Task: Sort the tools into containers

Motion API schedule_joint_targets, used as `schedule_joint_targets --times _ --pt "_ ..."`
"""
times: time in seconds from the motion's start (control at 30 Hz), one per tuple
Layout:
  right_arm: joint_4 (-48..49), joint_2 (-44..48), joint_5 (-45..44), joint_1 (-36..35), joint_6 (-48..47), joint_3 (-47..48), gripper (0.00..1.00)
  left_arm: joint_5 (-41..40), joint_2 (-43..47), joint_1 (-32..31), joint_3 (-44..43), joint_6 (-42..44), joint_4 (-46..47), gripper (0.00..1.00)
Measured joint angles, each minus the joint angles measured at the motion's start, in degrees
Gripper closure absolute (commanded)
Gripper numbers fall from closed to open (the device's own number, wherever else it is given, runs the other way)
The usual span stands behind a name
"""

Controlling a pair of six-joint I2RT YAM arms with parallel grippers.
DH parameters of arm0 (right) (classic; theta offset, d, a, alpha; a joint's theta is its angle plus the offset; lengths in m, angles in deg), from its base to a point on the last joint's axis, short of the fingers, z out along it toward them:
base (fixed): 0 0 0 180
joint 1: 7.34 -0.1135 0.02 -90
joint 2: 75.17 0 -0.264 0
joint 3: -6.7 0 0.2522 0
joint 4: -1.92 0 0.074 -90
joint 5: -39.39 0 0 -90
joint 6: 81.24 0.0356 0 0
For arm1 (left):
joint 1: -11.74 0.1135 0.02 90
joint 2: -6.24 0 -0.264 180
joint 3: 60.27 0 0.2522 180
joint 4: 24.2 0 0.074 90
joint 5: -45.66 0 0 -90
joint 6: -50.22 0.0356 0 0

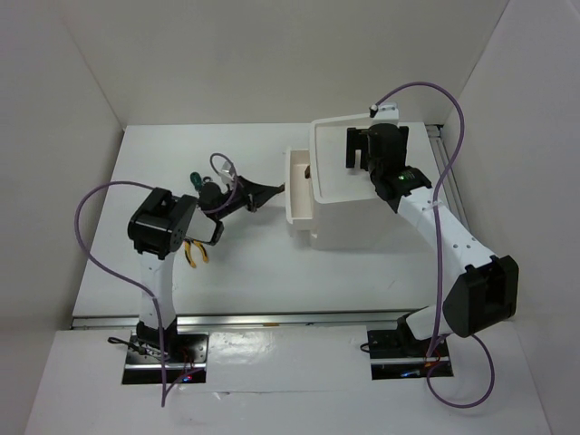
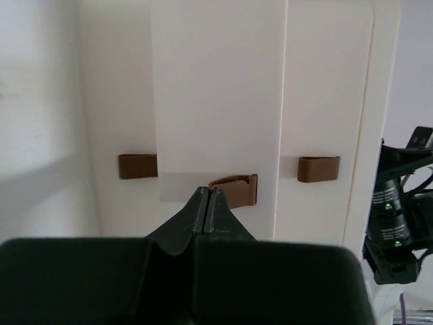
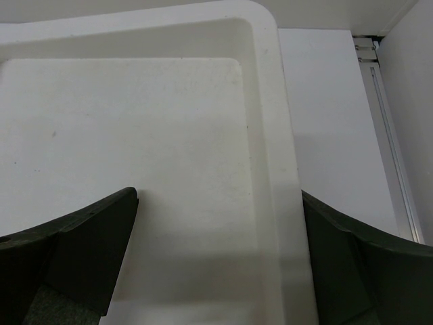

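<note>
The white box unit (image 1: pixel 362 213) stands right of centre, one drawer (image 1: pixel 297 186) pulled out to the left. My left gripper (image 1: pixel 275 189) is shut on the drawer's handle, its tips just at that drawer's front. In the left wrist view its tips (image 2: pixel 208 194) grip the middle drawer's brown handle (image 2: pixel 237 189). My right gripper (image 1: pixel 358 149) is open and empty over the top tray, straddling the rim (image 3: pixel 274 156). Yellow-and-orange pliers (image 1: pixel 195 254) lie by the left arm. A green screwdriver handle (image 1: pixel 193 178) shows behind the left wrist. Other tools are hidden.
Two more brown handles (image 2: pixel 137 166) (image 2: pixel 318 169) mark the drawers on either side. White walls enclose the table on three sides. A metal rail (image 3: pixel 392 156) runs along the right edge. The right arm (image 2: pixel 399 217) shows beside the box.
</note>
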Motion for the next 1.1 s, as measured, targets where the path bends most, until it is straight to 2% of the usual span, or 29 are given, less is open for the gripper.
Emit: schedule_joint_targets --times 0.13,0.17,0.23,0.27,0.33,0.37,0.47,0.5,0.53,0.6,0.7,0.77,0.8,0.93,1.1 --pt "0.0 0.0 -0.3 -0.2 0.0 0.0 0.0 2.4 2.1 6.4 4.9 -0.5 1.5 1.0" --pt "0.0 0.0 -0.3 -0.2 0.0 0.0 0.0 3.3 2.8 7.6 5.9 -0.5 1.9 0.94" --pt "0.0 0.0 -0.4 -0.2 0.0 0.0 0.0 4.5 4.9 8.7 7.0 0.6 1.6 0.5" --pt "0.0 0.0 -0.4 -0.2 0.0 0.0 0.0 4.7 6.1 9.6 7.8 1.0 0.4 0.33" --pt "0.1 -0.2 -0.4 -0.2 0.0 0.0 0.0 5.1 8.2 11.0 8.2 4.1 -2.5 0.2" --pt "0.1 -0.3 -0.4 -0.2 0.0 0.0 0.0 5.0 9.7 11.5 8.1 5.9 -4.2 0.18" --pt "0.1 -0.7 -0.4 -0.2 0.0 0.1 0.0 3.5 18.3 11.8 5.5 14.0 -18.8 0.0" --pt "0.0 -0.7 -0.5 -0.2 0.0 0.2 0.0 1.7 22.7 11.3 2.6 18.4 -26.8 0.0" --pt "0.0 -0.8 -0.5 -0.3 0.0 0.2 0.0 0.4 24.6 11.1 1.3 20.9 -30.3 0.0" --pt "-0.1 -0.8 -0.5 -0.3 0.0 0.3 0.0 -6.7 30.5 9.8 -6.2 28.6 -46.7 0.0" --pt "-0.1 -0.8 -0.6 -0.3 0.0 0.3 0.0 -18.2 33.9 8.2 -19.4 35.8 -68.7 0.0" --pt "-0.1 -0.8 -0.6 -0.3 0.0 0.3 0.0 -24.0 34.5 7.9 -23.9 39.1 -78.7 0.03" --pt "-0.1 -0.8 -0.6 -0.3 0.0 0.3 0.0 -26.3 34.6 8.2 -24.7 40.7 -82.8 0.06" --pt "-0.2 -0.6 -0.5 -0.3 0.0 0.3 0.0 -31.0 31.1 12.2 -24.8 46.9 -97.9 0.07" --pt "-0.2 -0.2 -0.1 -0.3 0.0 0.3 0.0 -35.2 24.0 16.0 -26.5 54.1 -108.9 0.04"
